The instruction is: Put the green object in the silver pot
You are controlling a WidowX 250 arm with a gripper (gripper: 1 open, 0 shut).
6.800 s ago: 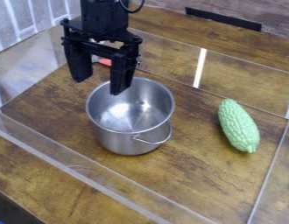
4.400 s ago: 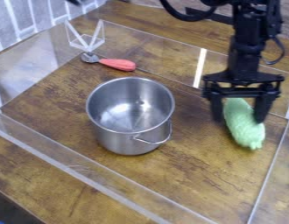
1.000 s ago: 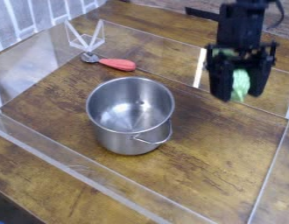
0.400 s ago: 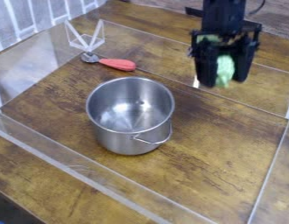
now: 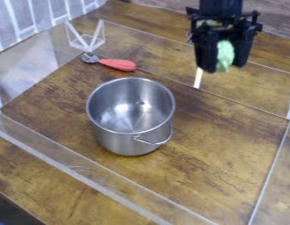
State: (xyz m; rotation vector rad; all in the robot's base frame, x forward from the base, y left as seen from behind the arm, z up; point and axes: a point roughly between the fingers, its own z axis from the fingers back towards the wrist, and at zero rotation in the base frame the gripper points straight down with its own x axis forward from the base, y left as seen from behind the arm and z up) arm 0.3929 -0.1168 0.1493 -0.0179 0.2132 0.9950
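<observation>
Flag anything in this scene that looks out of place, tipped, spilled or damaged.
Nothing stands out. The silver pot stands upright and empty on the wooden table. The gripper holds the green object in the air, up and to the right of the pot. A red-handled tool lies flat behind the pot.

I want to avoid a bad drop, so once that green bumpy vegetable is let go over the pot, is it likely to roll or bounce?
The green object, clamped in the gripper, keeps its shape, so it is probably stiff. Its oval, tapered form suggests it could roll sideways. The silver pot has straight sides, which would likely contain it.
</observation>
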